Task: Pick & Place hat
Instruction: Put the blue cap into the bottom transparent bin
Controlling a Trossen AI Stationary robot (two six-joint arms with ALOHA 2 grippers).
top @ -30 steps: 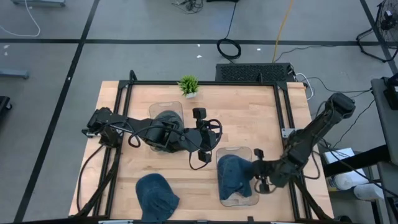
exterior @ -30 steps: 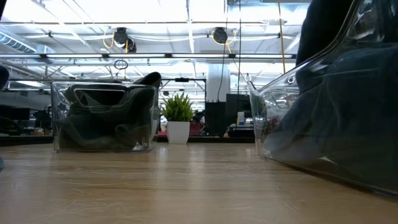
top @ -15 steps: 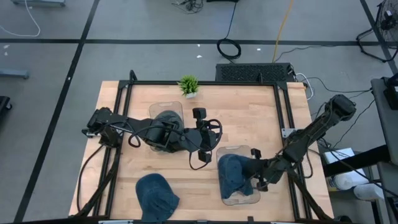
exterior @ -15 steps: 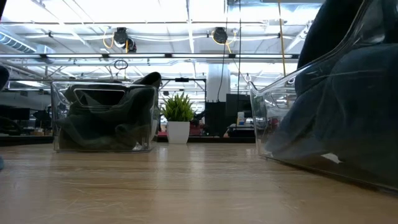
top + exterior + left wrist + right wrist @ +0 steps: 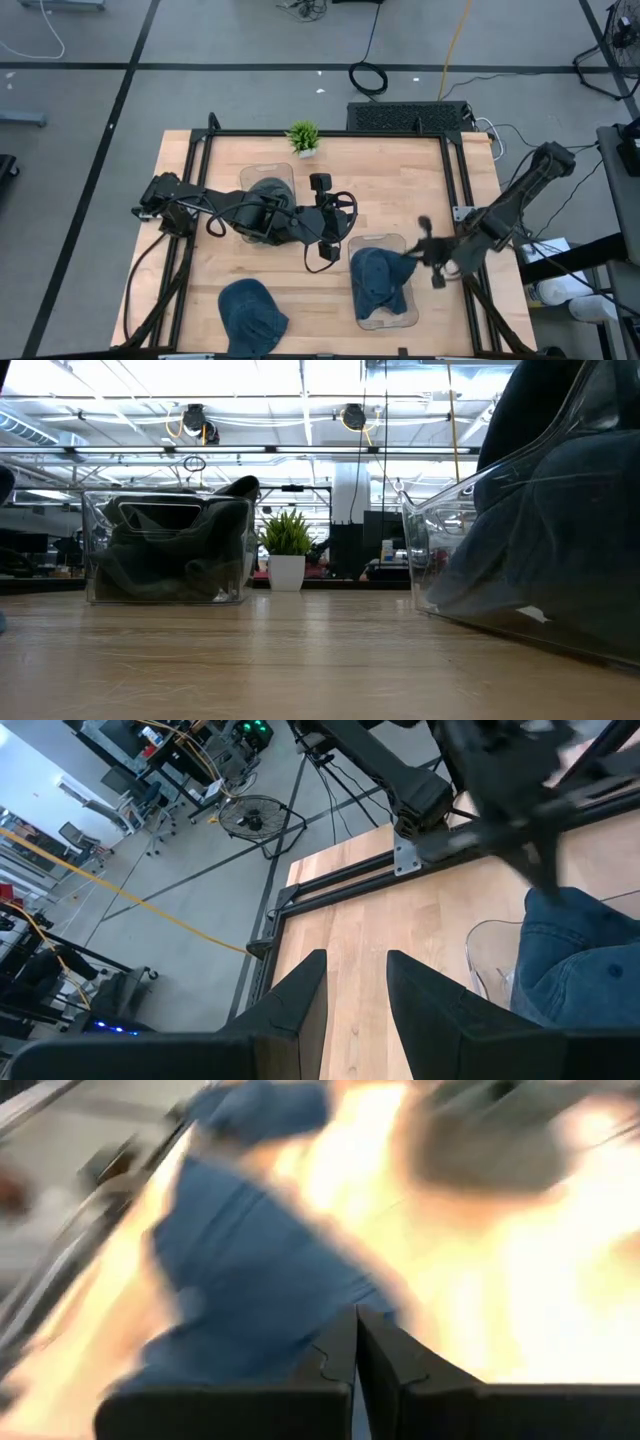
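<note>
R gripper [image 5: 412, 253] pinched closed, seemingly empty, beside clear bin [image 5: 392, 318] w/ denim hat [image 5: 376, 282]; L gripper [image 5: 338, 249] part-open, empty.

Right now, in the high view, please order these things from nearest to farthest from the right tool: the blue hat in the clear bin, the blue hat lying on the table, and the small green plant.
Measured from the right tool:
1. Blue hat in the clear bin, just beside the tool, front right of the table.
2. Small green plant, at the back edge.
3. Blue hat lying on the table, front left, a little farther than the plant.
</note>
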